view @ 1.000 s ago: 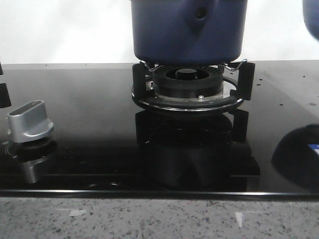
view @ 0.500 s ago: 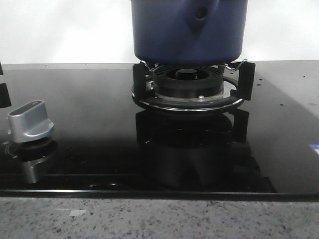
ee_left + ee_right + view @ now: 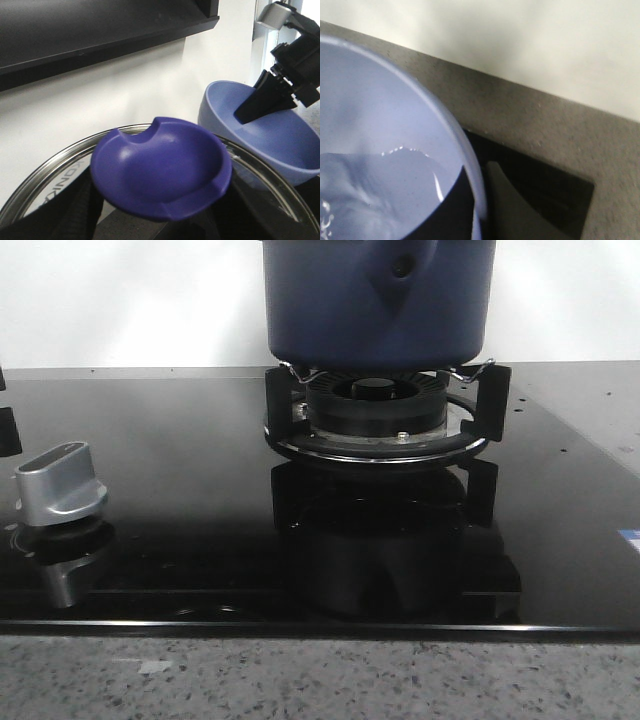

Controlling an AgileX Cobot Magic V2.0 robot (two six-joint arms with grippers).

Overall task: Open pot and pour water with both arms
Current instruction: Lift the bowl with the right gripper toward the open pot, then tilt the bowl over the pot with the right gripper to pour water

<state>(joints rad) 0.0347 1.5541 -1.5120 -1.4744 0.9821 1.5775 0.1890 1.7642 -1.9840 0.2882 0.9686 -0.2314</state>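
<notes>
The dark navy pot (image 3: 330, 310) sits on the gas burner (image 3: 378, 410); its top is cut off by the front view's edge. My left gripper (image 3: 160, 225) is shut under the blue knob (image 3: 160, 170) of a glass lid with a steel rim (image 3: 45, 185). Whether the lid rests on the pot does not show. A light blue bowl (image 3: 280, 140) holding water (image 3: 375, 195) hangs beside the lid. My right gripper (image 3: 480, 215) is shut on its rim, one finger (image 3: 262, 97) inside the bowl. Neither gripper appears in the front view.
A silver stove knob (image 3: 62, 483) stands at the left on the black glass hob (image 3: 180, 470). A speckled grey counter (image 3: 320, 680) runs along the front and right. A white wall and a dark overhead shelf (image 3: 90, 30) are behind.
The light blue bowl's edge at the top right of the front view, and its dark reflection on the hob, have gone out of that view. The pot has not moved.
</notes>
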